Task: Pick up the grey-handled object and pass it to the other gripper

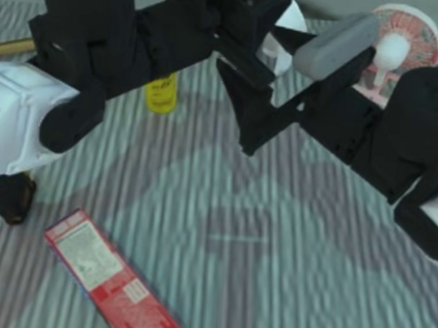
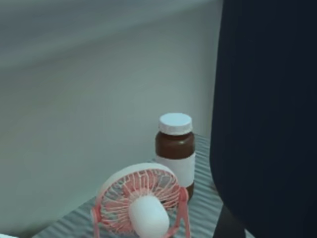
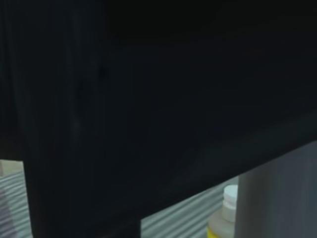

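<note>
At the far middle of the table my right gripper (image 1: 241, 109) holds the pale grey cylindrical handle (image 1: 334, 46) beside my left gripper (image 1: 246, 17), whose opening I cannot tell, so the handover is probably next.

arms 2 | grey-handled object (image 1: 336, 45) 1 | yellow bottle (image 1: 161, 93) 1 | fan (image 1: 402, 46) 1 | brown jar (image 2: 175, 151) 1 (just beside the fan) | red box (image 1: 111, 282) 1
</note>
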You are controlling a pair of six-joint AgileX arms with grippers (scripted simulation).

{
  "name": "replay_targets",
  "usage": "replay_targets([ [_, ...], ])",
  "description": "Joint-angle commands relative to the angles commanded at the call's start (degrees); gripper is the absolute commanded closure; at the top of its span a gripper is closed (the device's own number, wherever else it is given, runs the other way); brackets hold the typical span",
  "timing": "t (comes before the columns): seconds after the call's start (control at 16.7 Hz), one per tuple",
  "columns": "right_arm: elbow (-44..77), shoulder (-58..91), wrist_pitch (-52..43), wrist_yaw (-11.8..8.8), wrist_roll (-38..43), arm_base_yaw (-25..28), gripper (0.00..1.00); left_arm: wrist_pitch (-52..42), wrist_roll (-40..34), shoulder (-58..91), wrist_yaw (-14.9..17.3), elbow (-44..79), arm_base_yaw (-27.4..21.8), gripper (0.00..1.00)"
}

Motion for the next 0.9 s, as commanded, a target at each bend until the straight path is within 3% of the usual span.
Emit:
replay_targets([
  [0.48, -0.2, -0.2, 0.0, 0.0, 0.0, 0.0, 0.0, 0.0, 0.0, -0.1, 0.1, -0.1, 0.1, 1.0],
  [0.9, -13.1, -13.6, -0.5, -2.2, 0.1, -1.7, 0.0, -0.6, 0.3, -4.4, 6.9, -4.0, 7.9, 1.0],
])
